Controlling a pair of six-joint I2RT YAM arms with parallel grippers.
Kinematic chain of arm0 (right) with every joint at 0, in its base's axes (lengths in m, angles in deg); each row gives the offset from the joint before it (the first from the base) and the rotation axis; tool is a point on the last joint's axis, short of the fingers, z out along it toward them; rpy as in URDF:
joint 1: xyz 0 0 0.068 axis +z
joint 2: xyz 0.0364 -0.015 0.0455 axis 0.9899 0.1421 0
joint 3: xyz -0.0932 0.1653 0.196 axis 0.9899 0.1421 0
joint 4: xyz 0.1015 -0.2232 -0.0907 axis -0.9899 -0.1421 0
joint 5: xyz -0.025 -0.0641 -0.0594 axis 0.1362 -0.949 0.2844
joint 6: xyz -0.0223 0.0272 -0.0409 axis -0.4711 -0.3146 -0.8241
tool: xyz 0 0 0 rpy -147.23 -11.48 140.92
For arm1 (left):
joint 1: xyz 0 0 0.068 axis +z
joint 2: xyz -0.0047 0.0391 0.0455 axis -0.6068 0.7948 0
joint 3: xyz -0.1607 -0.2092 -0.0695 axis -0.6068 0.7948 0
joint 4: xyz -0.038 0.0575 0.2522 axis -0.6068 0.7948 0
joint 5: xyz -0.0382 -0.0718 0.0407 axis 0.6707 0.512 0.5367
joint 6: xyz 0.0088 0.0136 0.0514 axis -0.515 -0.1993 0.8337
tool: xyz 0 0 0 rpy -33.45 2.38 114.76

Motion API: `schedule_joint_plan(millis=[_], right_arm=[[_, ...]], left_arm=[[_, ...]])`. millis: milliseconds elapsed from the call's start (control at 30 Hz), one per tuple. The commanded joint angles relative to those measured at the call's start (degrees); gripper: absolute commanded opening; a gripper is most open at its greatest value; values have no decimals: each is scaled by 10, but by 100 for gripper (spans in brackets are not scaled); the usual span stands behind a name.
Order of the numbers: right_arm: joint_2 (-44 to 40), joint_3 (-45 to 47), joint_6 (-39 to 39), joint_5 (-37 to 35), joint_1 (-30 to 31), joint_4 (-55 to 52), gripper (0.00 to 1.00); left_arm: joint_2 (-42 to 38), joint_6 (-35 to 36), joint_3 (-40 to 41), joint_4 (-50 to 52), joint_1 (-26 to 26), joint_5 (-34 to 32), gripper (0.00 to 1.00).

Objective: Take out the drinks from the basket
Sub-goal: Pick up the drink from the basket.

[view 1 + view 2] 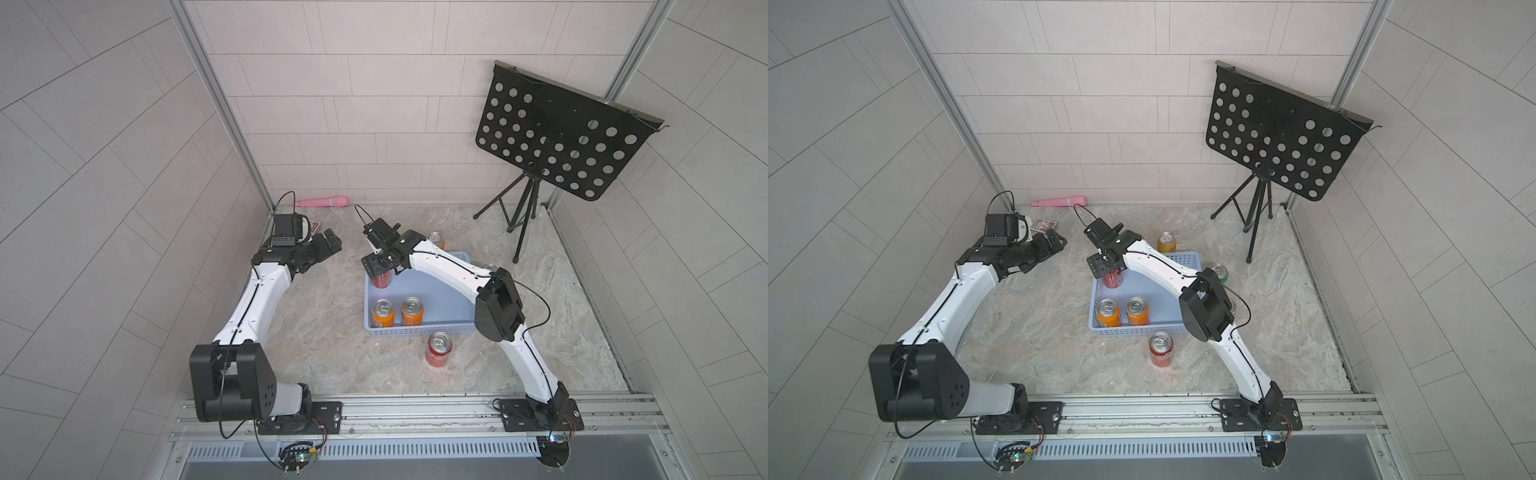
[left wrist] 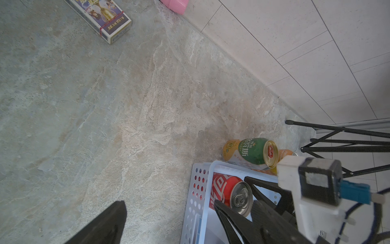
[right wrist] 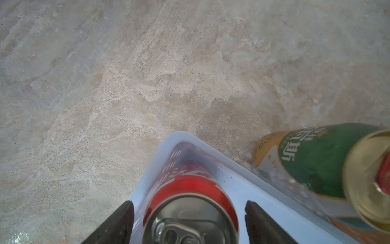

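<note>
Red can (image 3: pixel 185 186) upright, far-left corner of basket (image 1: pixel 419 331). Right gripper (image 3: pixel 188 203) straddles it, jaws apart, not yet clamped. Step: grasping. Next, likely: squeeze, lift straight, clear basket rim.

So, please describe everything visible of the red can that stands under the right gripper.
The red can is a small metal-looking cylinder with white lettering and a silver top, its pull tab unopened. It stands upright on the floor of the light-blue basket, tucked into a corner close to both walls. The right gripper hangs over it, jaws open, one finger at each side of the top with gaps showing; nothing grips it.
</note>
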Motion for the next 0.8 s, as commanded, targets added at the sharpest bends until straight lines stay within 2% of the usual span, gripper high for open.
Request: schedule_joint_plan(millis=[0,433,700,767], right_arm=[[12,-13,13,-1,-1,-13,85],[23,9,24,10,-6,-9,80],[28,11,27,12,-10,-2,72],[26,13,29,15,-9,-2,67]], left_arm=[[6,-4,-14,-6,7,5,100],[10,-5,-14,-10,12,18,100],[10,-5,-14,-10,13,17,100],[10,-5,-14,-10,14,17,100]])
